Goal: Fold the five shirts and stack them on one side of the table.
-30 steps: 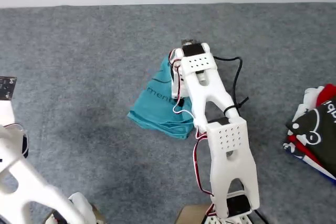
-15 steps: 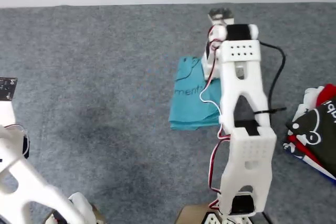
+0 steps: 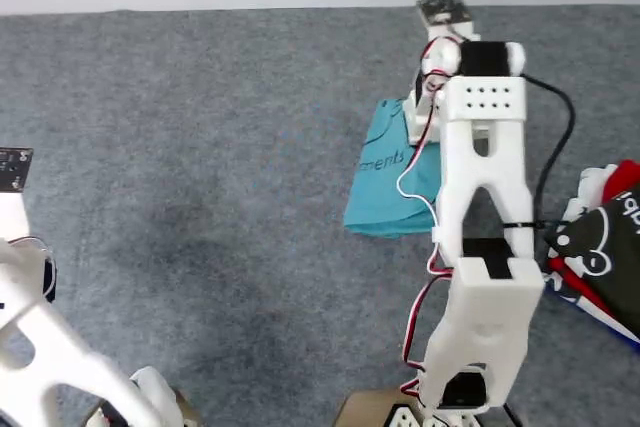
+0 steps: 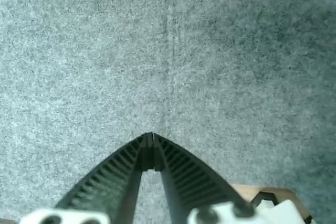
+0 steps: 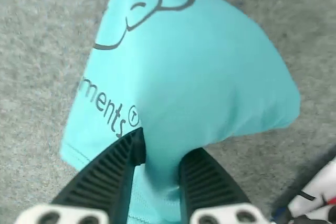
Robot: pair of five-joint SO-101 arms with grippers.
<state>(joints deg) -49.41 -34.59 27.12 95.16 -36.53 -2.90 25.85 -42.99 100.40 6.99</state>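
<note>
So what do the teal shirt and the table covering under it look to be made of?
The teal shirt looks like soft matte knit cloth, likely cotton jersey: it drapes and puckers where the right gripper pinches it. The table covering looks like grey felt or short-pile carpet, from its speckled, fuzzy grain.

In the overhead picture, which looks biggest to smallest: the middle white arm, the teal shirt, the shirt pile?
1. right arm, nearer the camera.
2. teal shirt, partly under the arm.
3. shirt pile, cut off at the edge, so unsure against the teal shirt.
</note>
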